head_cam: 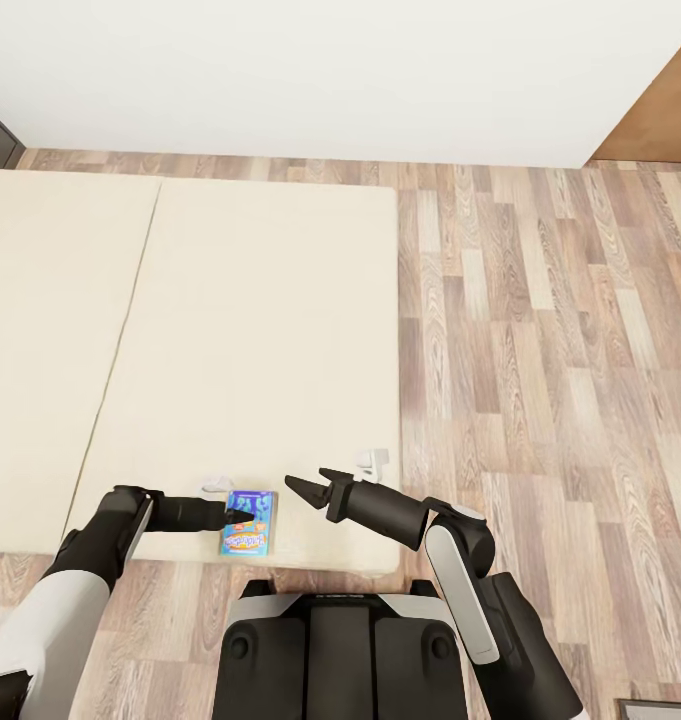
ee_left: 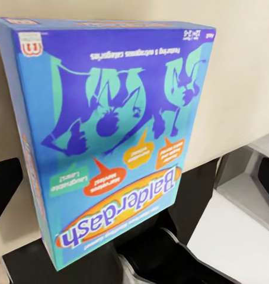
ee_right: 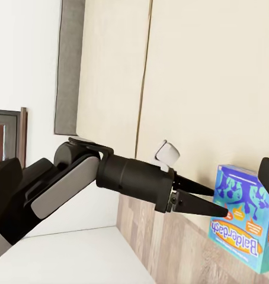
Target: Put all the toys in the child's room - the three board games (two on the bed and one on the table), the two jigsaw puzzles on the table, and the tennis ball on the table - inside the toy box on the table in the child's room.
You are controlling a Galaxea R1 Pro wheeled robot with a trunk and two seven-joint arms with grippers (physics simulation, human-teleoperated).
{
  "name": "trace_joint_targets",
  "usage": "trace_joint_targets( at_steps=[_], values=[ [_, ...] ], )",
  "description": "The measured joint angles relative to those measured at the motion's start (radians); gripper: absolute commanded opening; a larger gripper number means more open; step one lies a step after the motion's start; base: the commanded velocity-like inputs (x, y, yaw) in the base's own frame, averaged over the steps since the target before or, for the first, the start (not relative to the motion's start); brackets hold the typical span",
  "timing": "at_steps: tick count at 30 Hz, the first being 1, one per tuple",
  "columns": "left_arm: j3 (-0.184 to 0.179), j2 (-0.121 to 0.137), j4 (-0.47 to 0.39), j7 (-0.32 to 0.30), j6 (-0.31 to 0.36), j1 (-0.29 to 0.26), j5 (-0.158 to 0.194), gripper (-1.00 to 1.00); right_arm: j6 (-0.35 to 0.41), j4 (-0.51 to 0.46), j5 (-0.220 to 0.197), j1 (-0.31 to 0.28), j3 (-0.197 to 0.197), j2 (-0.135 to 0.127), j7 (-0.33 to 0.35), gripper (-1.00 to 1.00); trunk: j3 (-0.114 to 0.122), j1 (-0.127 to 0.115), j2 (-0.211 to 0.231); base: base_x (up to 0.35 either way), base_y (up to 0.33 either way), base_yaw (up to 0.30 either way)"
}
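The blue board game [head_cam: 248, 523], a flat glossy box printed "Balderdash" [ee_left: 117, 136], lies at the lower centre of the head view on the bed [head_cam: 230, 330], close to the mattress's near edge. The left gripper [head_cam: 242, 518] reaches over the box's left side; its dark tapered fingers [ee_right: 197, 198] are spread apart, one above the other beside the box, and whether they touch it I cannot tell. The right gripper [head_cam: 305, 483] hovers to the right of the box, apart from it, its two pointed fingers splayed and empty. The beige mattress cover is smooth, with one seam running up the frame, and wide bare cloth above the box. Wood-plank floor [head_cam: 550, 350] fills the right side, bounded by a white wall [head_cam: 330, 70] at top.
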Motion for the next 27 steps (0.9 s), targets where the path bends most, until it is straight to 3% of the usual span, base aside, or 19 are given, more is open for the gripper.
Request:
trace_joint_targets(
  at_steps=[16,27],
  values=[
    [0.000,-0.001,0.000,0.008,0.000,0.000,0.000,1.00,0.000,0.000,0.000,0.000,0.000,0.000,0.000,1.00,0.000,0.000,0.000,-0.001,-0.001,0.000],
    [0.000,-0.006,0.000,0.061,0.000,0.000,0.002,1.00,0.000,0.000,0.000,0.000,-0.001,0.000,0.000,1.00,0.000,0.000,0.000,0.000,-0.112,0.000]
  ],
)
